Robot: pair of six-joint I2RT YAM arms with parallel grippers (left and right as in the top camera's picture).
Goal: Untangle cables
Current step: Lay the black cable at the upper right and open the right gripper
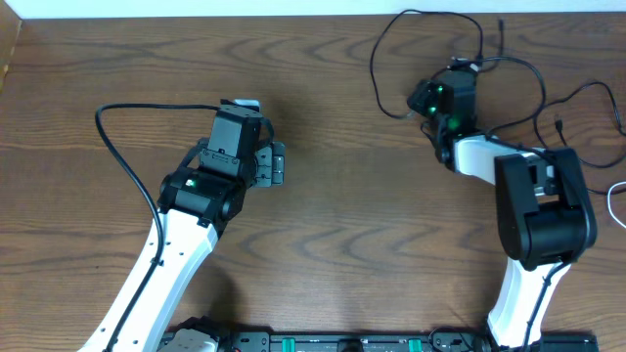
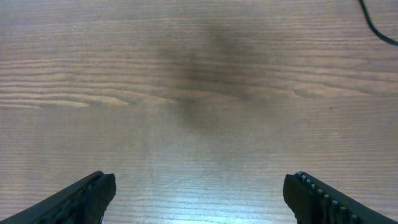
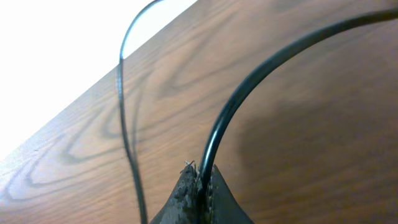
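Note:
Thin black cables (image 1: 396,27) loop over the far right of the table, and more strands (image 1: 577,93) trail toward the right edge. My right gripper (image 1: 433,102) sits among them. In the right wrist view the right gripper (image 3: 200,177) is shut on one black cable (image 3: 261,74), which arcs up and to the right from between the pads. A second black strand (image 3: 124,124) runs past on the left. A white cable (image 1: 614,200) shows at the right edge. My left gripper (image 1: 279,164) hovers open over bare wood at centre left, its fingers (image 2: 93,196) wide apart with nothing between them.
The table's far edge (image 3: 93,81) lies close behind the right gripper. A black cable end (image 2: 376,28) crosses the top right corner of the left wrist view. The left arm's own thick black cable (image 1: 127,147) arcs over the table's left part.

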